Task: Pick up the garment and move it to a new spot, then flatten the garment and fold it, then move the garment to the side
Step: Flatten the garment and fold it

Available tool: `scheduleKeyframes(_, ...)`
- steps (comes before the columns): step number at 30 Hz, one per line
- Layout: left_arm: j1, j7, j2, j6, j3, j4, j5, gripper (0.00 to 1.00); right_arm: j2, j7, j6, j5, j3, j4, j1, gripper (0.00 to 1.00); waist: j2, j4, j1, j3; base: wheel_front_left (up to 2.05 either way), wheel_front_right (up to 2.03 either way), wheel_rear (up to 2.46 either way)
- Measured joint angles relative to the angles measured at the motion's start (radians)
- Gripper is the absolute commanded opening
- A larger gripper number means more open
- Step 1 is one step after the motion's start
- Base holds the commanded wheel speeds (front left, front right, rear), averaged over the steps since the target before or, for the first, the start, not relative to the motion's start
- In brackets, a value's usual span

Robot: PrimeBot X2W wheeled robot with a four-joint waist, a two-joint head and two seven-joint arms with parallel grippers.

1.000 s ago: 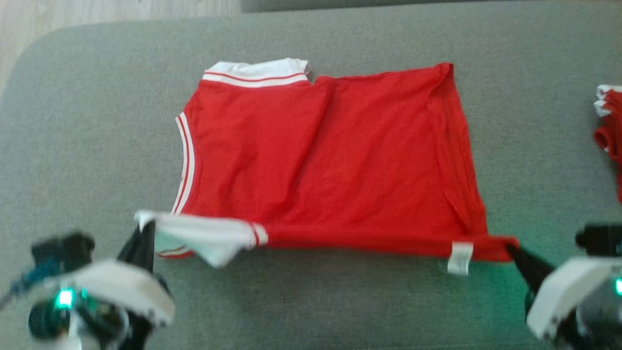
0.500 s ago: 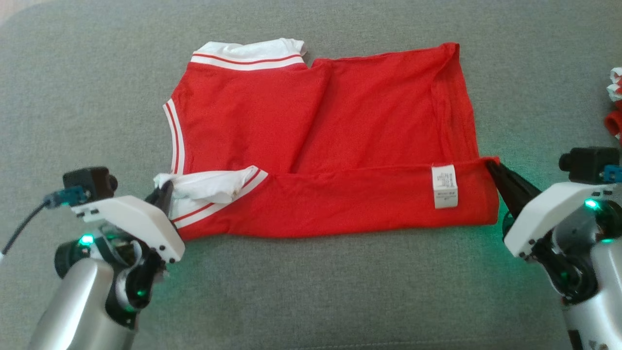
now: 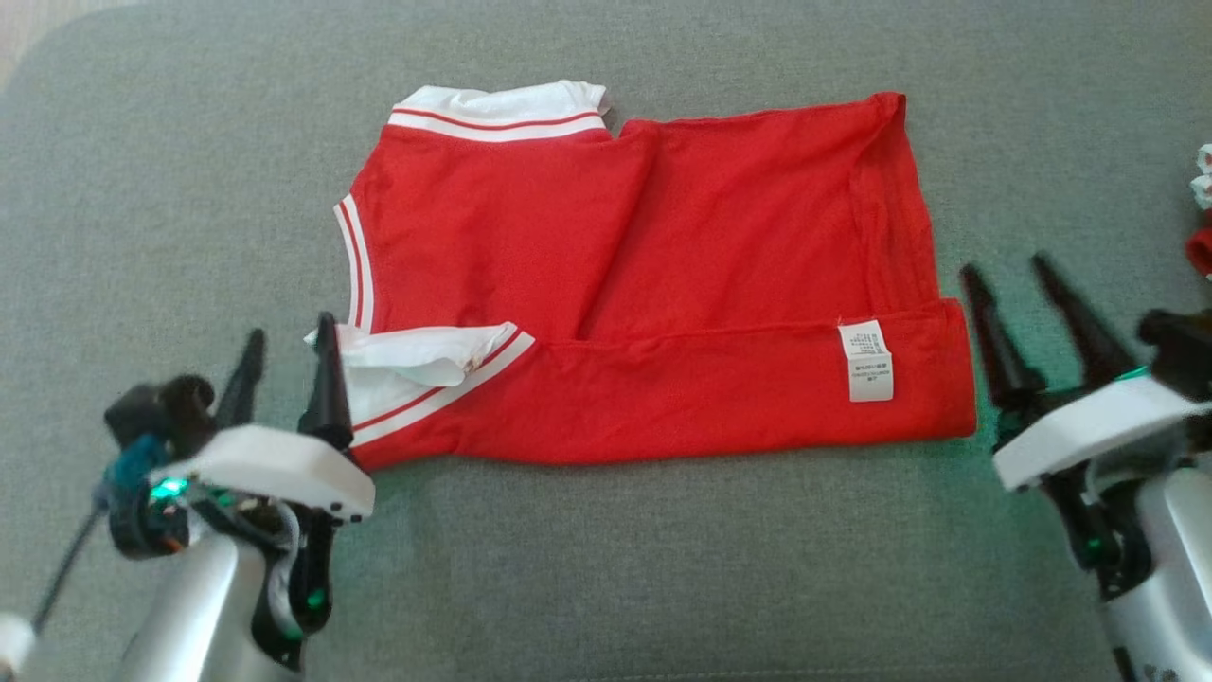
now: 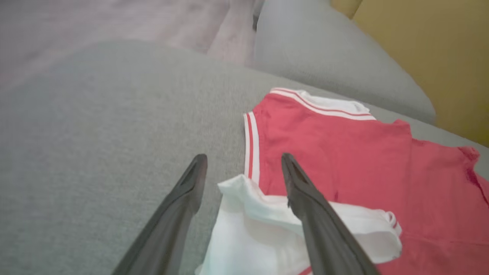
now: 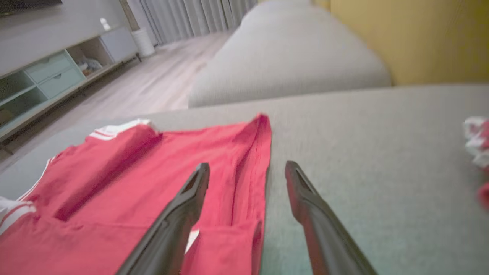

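Left gripper [image 3: 290, 333] [image 4: 244, 156]: both dark fingers spread wide, nothing held. Its right finger [image 4: 317, 214] crosses a crumpled white fold [image 3: 407, 355] [image 4: 267, 229] at the garment's left near corner; contact or just above, cannot tell. Its left finger stands over bare cushion. Right gripper [image 3: 1004, 265] [image 5: 247, 164]: also wide open and empty. In the head view it sits just beside the garment's right edge. In the right wrist view its left finger [image 5: 179, 214] lies over the red cloth and its right finger over grey fabric. Garment [image 3: 663, 284] [image 4: 344, 152] [image 5: 153, 172]: red with white, red-striped trim, lying flat about the middle of the grey sofa cushion [image 3: 606, 568], between the two grippers. The near strip is folded back over the body, and a white label [image 3: 864, 360] faces up close to the right end of that strip. White striped bands show along the left side and at the far left corner of the cloth. Some creases run near the right side. Another red and white cloth [image 3: 1201, 227] [image 5: 477, 141] lies at the cushion's right edge, well apart from the garment. Beyond the cushion's far edge are a second grey sofa section [image 5: 290, 57], a yellow wall [image 5: 420, 38], pale wood floor [image 5: 153, 84] and a low cabinet with drawers [image 5: 46, 76].
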Motion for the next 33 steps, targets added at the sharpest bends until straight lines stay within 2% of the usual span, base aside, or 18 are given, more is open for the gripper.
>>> scheduleKeyframes(1, 0.000, 0.000, 0.000, 0.000, 0.000, 0.000, 0.000, 1.00, 0.000, 0.000, 0.000, 0.000, 0.000, 0.000, 0.000, 1.00, 0.0000, 0.000, 0.0000, 0.000, 0.00, 0.00, 0.00)
scheduleKeyframes(2, 0.009, -0.045, 0.000, 0.012, -0.001, -0.009, 0.031, 1.00, 0.002, -0.037, 0.000, -0.035, -0.015, -0.013, 0.001, 1.00, 0.0000, -0.001, 0.0000, -0.003, 0.00, 0.00, 0.00)
scheduleKeyframes(7, 0.041, -0.226, 0.004, 0.091, -0.013, -0.059, 0.193, 1.00, 0.045, -0.124, 0.000, -0.176, -0.067, -0.107, 0.031, 1.00, 0.0000, -0.009, 0.0000, -0.021, 0.00, 0.00, 0.00)
scheduleKeyframes(11, 0.069, -0.278, 0.020, 0.138, -0.026, -0.083, 0.272, 1.00, 0.100, -0.131, 0.000, -0.239, -0.090, -0.188, 0.126, 1.00, 0.0000, -0.016, 0.0000, -0.040, 0.00, 0.00, 0.00)
scheduleKeyframes(15, 0.137, -0.277, 0.030, 0.166, -0.057, -0.105, 0.310, 1.00, 0.147, -0.111, 0.000, -0.267, -0.108, -0.266, 0.212, 1.00, 0.0000, -0.026, -0.0001, -0.062, 0.00, 0.00, 0.00)
scheduleKeyframes(25, 0.172, -0.254, 0.040, 0.166, -0.075, -0.089, 0.305, 1.00, 0.171, -0.072, 0.000, -0.275, -0.104, -0.315, 0.251, 1.00, 0.0000, -0.037, 0.0000, -0.079, 0.00, 0.00, 0.00)
scheduleKeyframes(33, 0.172, -0.230, 0.039, 0.154, -0.078, -0.030, 0.269, 1.00, 0.172, -0.041, 0.000, -0.245, -0.103, -0.279, 0.252, 1.00, 0.0000, -0.031, 0.0000, -0.080, 0.00, 0.00, 0.00)
